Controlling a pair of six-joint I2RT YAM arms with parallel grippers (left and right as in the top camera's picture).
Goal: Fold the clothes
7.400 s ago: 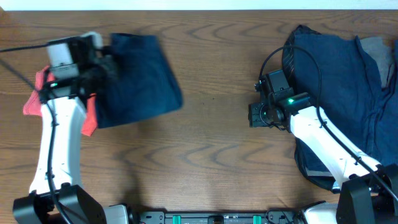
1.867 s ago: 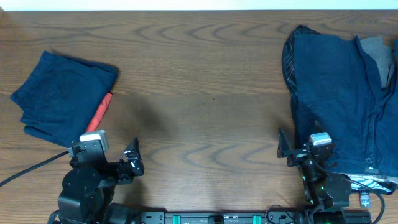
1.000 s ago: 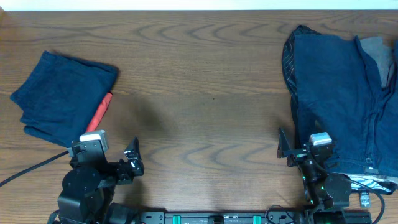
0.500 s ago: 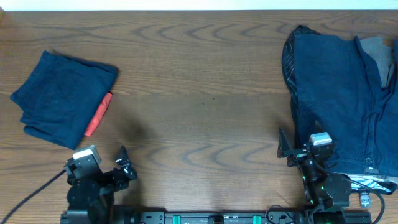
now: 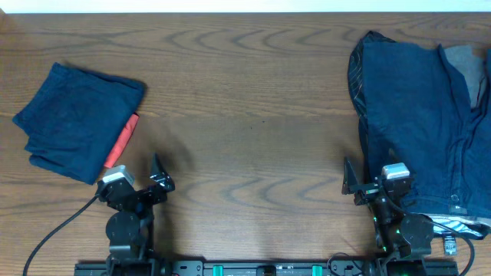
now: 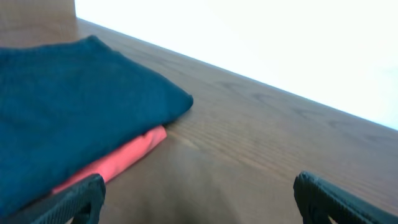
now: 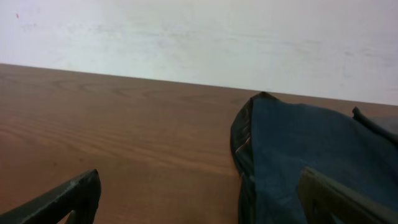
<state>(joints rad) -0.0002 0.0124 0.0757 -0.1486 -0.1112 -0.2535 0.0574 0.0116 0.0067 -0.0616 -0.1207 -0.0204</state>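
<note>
Fingers of the left gripper (image 5: pixel 161 176) stand wide apart with nothing between them, and its wrist view shows only wood in the gap. The right gripper (image 5: pixel 350 184) is spread just as wide and is equally empty.

The latest change is on the left. That arm has pulled away from the far-left part of the brown wood-grain counter (image 5: pixel 253 115) and drawn in to the front edge, shifting slightly even in the last half second. The right arm has also drawn in and is now parked at the front edge.

Left behind is the folded dark navy fabric garment (image 5: pixel 77 119), a neat rectangle near the left edge. It lies on the smaller salmon-red fabric garment (image 5: pixel 123 142), whose strip peeks out on the side toward the middle. I judge that piece finished and released.

The big rumpled dark navy fabric pile (image 5: pixel 414 115) runs along the right edge from the back corner to the front corner, unfolded. A grey cloth piece (image 5: pixel 460 57) shows at the back-right corner. This pile is likely next.

Room is generous: the middle of the counter, from back edge to front edge, is bare wood, well apart from the folded stack. The pile's near hem lies just beside the right gripper, so a short reach should do, though some fabric seems to run past the right edge.
</note>
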